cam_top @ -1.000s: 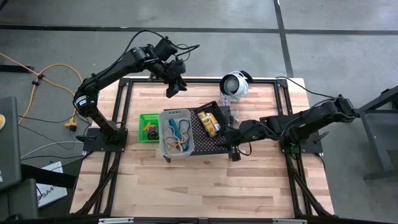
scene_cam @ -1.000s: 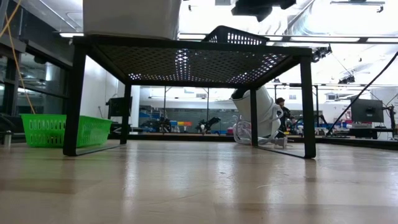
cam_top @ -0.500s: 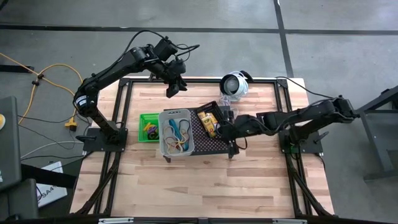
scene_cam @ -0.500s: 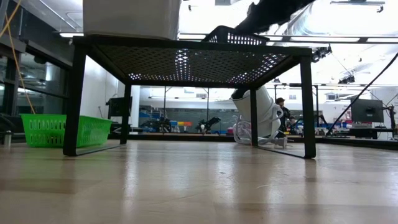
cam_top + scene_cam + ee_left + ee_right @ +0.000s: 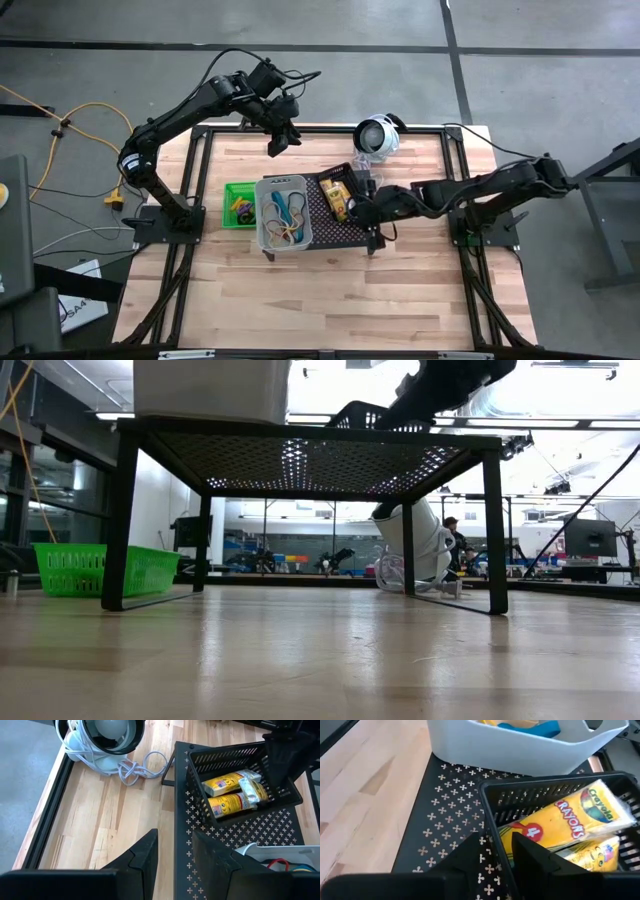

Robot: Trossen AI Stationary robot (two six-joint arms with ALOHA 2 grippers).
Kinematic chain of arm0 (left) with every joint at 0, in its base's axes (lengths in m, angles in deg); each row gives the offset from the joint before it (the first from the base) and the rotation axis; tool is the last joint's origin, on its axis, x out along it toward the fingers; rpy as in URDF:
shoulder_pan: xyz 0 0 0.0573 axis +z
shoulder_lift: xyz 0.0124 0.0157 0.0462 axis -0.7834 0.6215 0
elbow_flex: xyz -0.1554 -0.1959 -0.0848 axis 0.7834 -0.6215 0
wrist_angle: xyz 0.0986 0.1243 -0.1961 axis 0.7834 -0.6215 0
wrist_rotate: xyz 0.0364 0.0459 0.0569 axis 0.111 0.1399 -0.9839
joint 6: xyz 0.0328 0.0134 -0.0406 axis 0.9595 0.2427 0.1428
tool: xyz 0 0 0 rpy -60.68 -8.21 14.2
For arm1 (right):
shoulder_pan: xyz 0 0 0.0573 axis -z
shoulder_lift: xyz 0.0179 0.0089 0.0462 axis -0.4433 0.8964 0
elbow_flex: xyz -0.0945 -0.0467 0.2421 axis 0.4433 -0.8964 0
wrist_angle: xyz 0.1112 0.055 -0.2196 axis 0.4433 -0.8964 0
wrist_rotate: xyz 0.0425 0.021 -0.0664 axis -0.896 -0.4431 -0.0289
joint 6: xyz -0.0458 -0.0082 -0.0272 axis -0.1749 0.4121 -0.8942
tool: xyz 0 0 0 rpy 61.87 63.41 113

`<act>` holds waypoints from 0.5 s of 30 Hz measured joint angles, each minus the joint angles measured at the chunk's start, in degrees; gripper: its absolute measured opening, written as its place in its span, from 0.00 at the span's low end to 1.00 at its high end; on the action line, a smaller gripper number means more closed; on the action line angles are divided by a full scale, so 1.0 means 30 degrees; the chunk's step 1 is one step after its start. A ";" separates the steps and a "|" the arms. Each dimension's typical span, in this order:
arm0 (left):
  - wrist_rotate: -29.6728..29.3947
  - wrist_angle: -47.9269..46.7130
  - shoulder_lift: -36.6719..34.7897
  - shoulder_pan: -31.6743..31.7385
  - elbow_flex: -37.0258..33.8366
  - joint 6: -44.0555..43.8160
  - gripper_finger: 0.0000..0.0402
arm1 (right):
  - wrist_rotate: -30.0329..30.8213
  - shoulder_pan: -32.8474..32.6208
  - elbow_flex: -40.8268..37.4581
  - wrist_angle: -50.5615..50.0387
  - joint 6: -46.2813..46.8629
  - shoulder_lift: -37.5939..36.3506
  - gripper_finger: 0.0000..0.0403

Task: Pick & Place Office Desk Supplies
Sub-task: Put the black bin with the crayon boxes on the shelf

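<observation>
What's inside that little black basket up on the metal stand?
The black basket holds yellow crayon packs, at least two, lying flat. The right gripper straddles its near wall. Anything beneath the packs is covered.

light wood table (image 5: pixel 330 290), black perforated stand (image 5: pixel 335 232) mid-table, green bin (image 5: pixel 229 190) just beside it, white round device (image 5: pixel 377 135) behind stand

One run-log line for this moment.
right gripper at black bin rim, open | yellow crayon packs inside | left gripper raised, open, idle
</observation>
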 joint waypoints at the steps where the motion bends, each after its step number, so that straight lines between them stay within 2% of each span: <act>1: 0.0000 -0.0007 0.0000 0.0000 0.0000 0.0003 0.29 | 0.0003 0.0007 0.0000 -0.0012 0.0000 -0.0003 0.24; 15: -0.0036 -0.0022 0.0000 0.0000 0.0000 0.0007 0.29 | 0.0209 0.0002 -0.0007 -0.0489 -0.0680 -0.0505 0.02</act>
